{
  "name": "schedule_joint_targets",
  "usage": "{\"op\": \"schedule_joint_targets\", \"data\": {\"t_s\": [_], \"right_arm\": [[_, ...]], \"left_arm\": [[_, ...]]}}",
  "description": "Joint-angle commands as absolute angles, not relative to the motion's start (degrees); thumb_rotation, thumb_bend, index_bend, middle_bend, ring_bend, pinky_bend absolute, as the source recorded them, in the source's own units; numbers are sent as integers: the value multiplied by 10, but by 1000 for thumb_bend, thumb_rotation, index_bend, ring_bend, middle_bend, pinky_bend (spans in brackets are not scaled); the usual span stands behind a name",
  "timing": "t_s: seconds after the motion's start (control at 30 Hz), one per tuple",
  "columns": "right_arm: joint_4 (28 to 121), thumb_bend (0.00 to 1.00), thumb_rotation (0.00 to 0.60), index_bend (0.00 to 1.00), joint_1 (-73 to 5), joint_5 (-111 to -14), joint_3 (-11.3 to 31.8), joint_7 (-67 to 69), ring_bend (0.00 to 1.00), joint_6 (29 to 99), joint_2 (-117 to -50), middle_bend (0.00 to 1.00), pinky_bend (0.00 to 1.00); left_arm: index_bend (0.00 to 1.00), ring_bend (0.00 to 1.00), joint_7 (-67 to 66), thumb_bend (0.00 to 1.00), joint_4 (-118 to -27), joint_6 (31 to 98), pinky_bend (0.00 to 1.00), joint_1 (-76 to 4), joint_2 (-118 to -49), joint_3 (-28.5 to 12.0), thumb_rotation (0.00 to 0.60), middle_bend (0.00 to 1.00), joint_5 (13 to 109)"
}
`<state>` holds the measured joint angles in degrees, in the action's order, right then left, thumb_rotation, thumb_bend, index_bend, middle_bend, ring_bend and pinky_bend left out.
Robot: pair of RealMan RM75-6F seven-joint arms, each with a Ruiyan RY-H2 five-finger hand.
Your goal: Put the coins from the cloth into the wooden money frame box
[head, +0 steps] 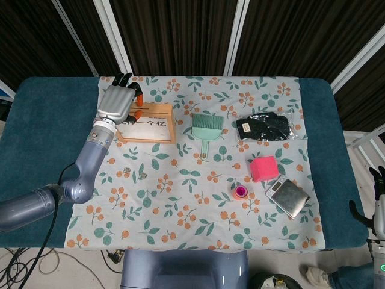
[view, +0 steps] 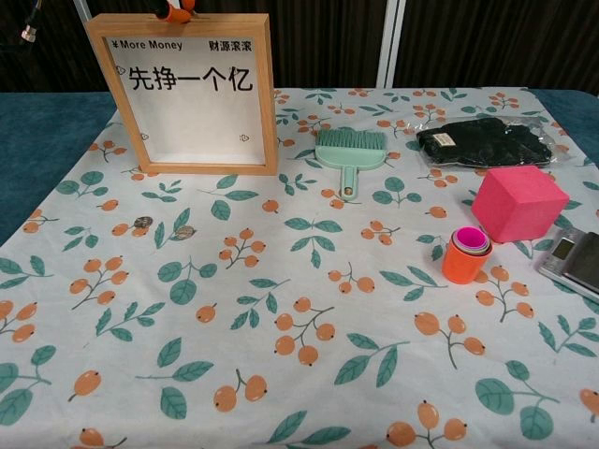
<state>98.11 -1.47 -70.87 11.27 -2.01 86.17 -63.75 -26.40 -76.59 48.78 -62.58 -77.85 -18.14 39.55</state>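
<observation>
The wooden money frame box [view: 192,92] stands upright at the cloth's far left, also seen from above [head: 148,123]. My left hand [head: 117,102] hovers over its top edge, and its orange fingertips [view: 175,10] just touch the top of the frame. Whether they pinch a coin is hidden. Two coins [view: 142,222] [view: 184,231] lie on the floral cloth in front of the frame, the same coins [head: 127,171] [head: 142,175] showing small in the head view. My right hand [head: 378,201] hangs off the table's right edge, holding nothing, fingers apart.
A green brush [view: 349,152] lies right of the frame. Further right are a black bag [view: 482,141], a pink cube [view: 518,202], an orange cup stack [view: 465,253] and a small scale [view: 573,258]. Teal table cover [head: 48,120] borders the cloth.
</observation>
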Motion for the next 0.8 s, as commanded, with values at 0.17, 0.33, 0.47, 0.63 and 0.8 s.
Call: {"op": "schedule_joint_targets", "data": {"t_s": [0.17,0.33,0.47,0.63,0.8], "right_arm": [[980,395,600,117,-14,-707,113,-20,0,862,-637,26,0],[981,395,600,117,-15,-706,114,-21,0,861,-637,26,0],[980,395,600,117,-15,-705,114,-20,0,860,-637,26,0],[979,395,600,117,-16,-703,116,-20,0,860,-638,26,0],[979,395,600,117,-16,-700,117,-21,0,860,-638,26,0]], "left_arm": [[514,4,-268,281,-768,490,34,-629,-776,-178,600,253,394],[505,4,-256,281,-788,507,33,-627,-761,-190,600,246,408],[510,4,-220,282,-840,571,35,-602,-723,-213,600,249,465],[516,4,-167,283,-936,660,36,-536,-656,-207,600,252,576],[530,4,-92,283,-1013,741,36,-441,-602,-156,600,257,697]]}}
